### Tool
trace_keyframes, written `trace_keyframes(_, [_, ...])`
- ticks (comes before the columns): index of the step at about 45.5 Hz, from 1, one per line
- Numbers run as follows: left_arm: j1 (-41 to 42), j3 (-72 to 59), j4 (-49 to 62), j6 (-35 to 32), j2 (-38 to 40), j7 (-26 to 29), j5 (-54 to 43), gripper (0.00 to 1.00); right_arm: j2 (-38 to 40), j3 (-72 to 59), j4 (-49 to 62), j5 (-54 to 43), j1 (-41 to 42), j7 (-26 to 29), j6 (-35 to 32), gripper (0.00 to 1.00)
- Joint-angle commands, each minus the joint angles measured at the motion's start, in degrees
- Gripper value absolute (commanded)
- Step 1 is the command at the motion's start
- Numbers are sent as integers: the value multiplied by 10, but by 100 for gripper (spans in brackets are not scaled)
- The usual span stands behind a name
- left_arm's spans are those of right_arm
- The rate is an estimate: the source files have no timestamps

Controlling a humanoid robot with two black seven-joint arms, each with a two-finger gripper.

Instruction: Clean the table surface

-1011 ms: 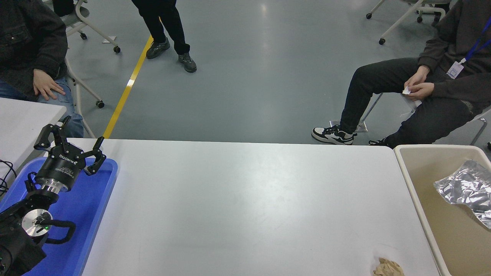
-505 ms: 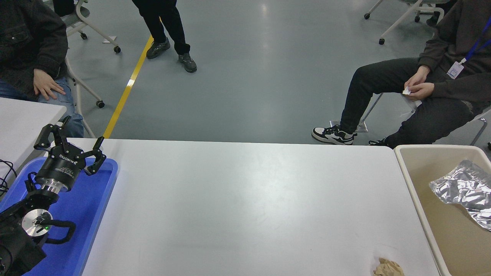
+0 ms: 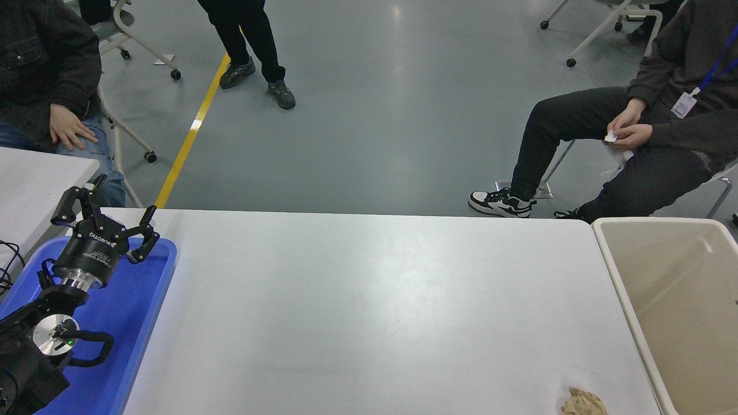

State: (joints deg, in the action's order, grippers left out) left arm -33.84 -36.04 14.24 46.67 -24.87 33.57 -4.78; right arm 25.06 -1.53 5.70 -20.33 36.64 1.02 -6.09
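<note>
Left arm parked at lower left, forearm angled up and away from the camera, over a blue tray (image 3: 147, 311) at the table's left end. Left gripper (image 3: 106, 222) pointed toward the far edge, fingers (image 3: 148, 214) splayed wide, nothing between them. Gripper tips above the tray's far rim and the table's far left corner; contact with either not discernible.

Right arm and its gripper out of view.

Table surface (image 3: 357, 305) fills the middle of the view: wide matte white top, rounded far corners, running from the blue tray on the left to a beige bin (image 3: 620, 288) just beside its right end. Bin interior bare where visible. Small crumpled brown paper wad (image 3: 582, 402) on the table at the near right, close to the bin wall, partly cut off by the bottom edge.

Second, smaller white table (image 3: 34, 178) at far left, behind the tray.

Beyond the far edge: seated person at upper left, hand (image 3: 69, 128) on knee; standing person's legs (image 3: 248, 46) by a yellow floor line (image 3: 190, 132); seated person at upper right, both hands (image 3: 628, 129) around a small white scrap.
</note>
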Motion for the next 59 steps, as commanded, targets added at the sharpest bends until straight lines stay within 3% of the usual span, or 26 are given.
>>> trace_keyframes(1, [0,0,0,0,0,0,-1,100,2,2,0,6,4,-1,0,100])
trace_keyframes(20, [0,0,0,0,0,0,0,100,27,19,-3,20,24,-1,5,100])
trace_keyframes(36, [0,0,0,0,0,-1,0,100,155,306,-210,23,39,-6,-3,100])
trace_keyframes(49, [0,0,0,0,0,0,0,100,151,440,-287,31,-6,-7,-19,100])
trace_keyframes(55, [0,0,0,0,0,0,0,100,122,447,-310,121,-7,-11,-26,100])
trace_keyframes(59, [0,0,0,0,0,0,0,100,106,447,-335,167,-6,-48,-49,100])
